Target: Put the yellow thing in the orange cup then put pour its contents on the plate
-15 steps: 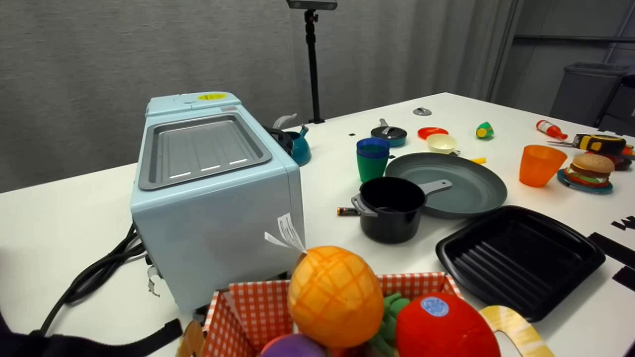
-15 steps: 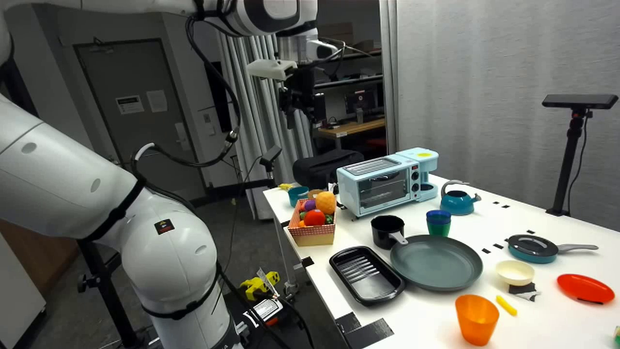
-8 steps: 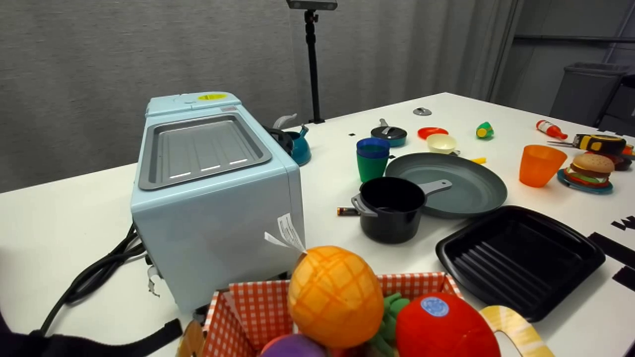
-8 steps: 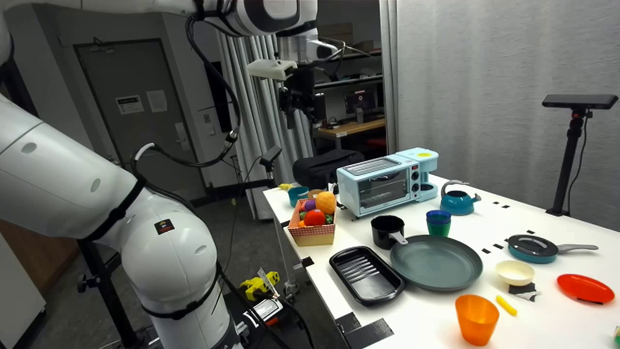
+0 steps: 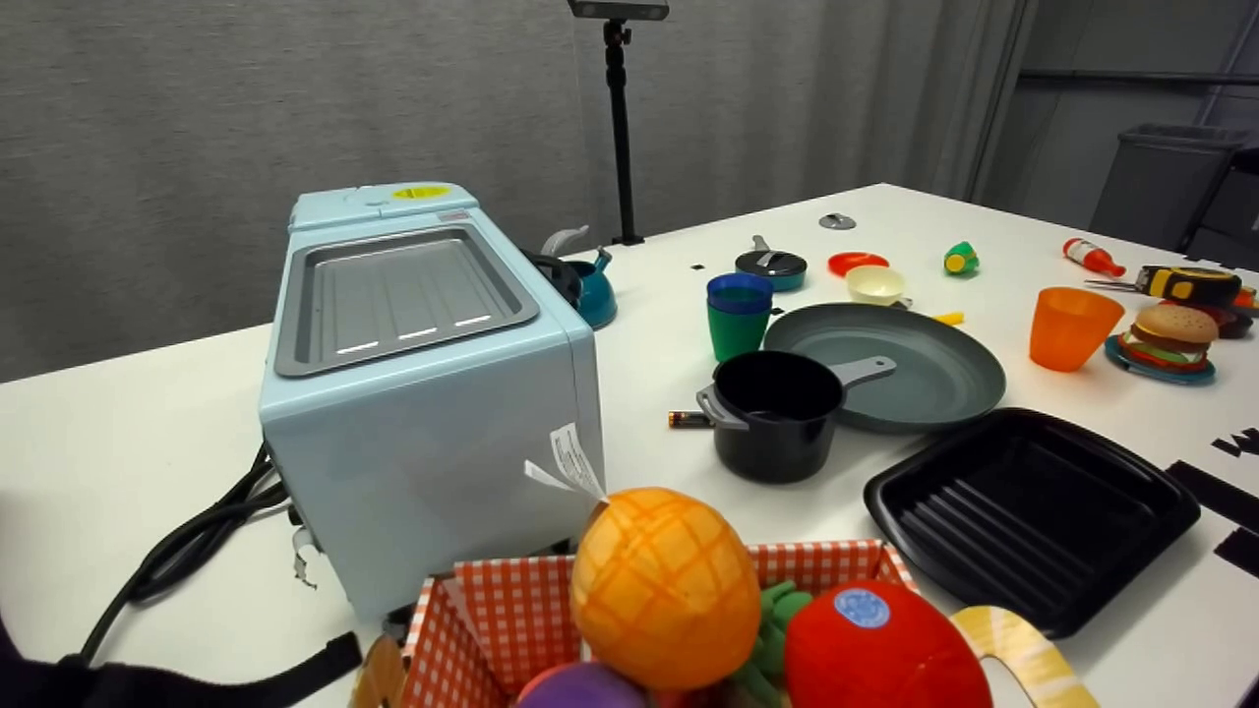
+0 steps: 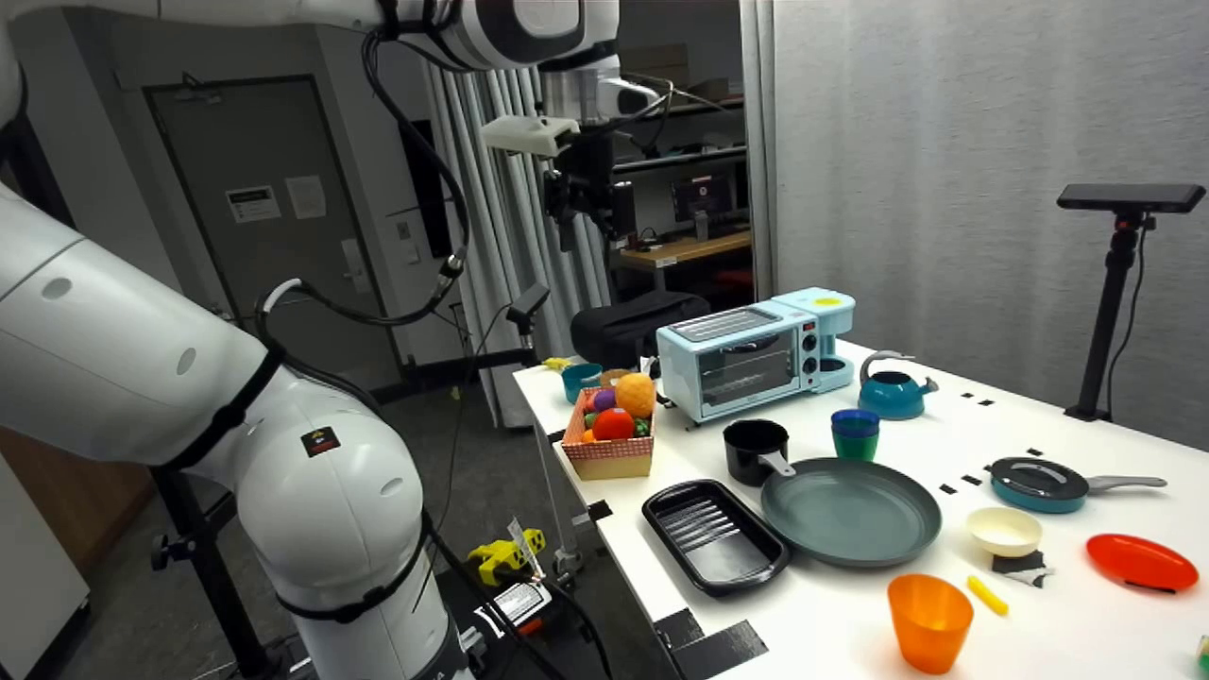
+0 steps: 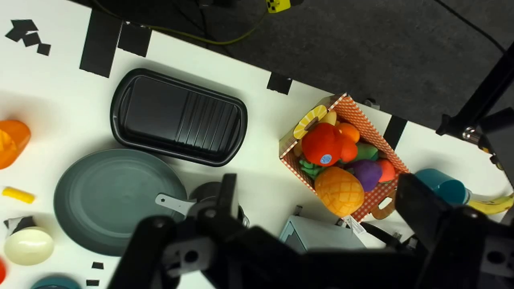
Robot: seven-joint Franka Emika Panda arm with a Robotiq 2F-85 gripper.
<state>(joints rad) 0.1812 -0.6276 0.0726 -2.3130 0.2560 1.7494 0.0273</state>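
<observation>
The yellow thing (image 6: 987, 595) is a short stick flat on the white table, beside the upright orange cup (image 6: 929, 623) and apart from it. In an exterior view the yellow thing (image 5: 949, 319) is partly hidden behind the plate. The wrist view shows the yellow thing (image 7: 18, 195) whole, while its left edge cuts off the orange cup (image 7: 14, 142). A large dark grey plate (image 6: 850, 515) lies flat near both. High above the table, far from all of these, hangs my gripper (image 6: 587, 236). In the wrist view the gripper (image 7: 317, 178) is wide open, nothing between its fingers.
A black pot (image 5: 777, 423) reaches its handle over the plate's rim. Beside the plate lies a black ridged tray (image 6: 716, 536). A basket of toy fruit (image 6: 609, 458) and a light blue oven (image 6: 737, 364) stand farther off. A cream bowl (image 6: 1004, 532) sits near the yellow thing.
</observation>
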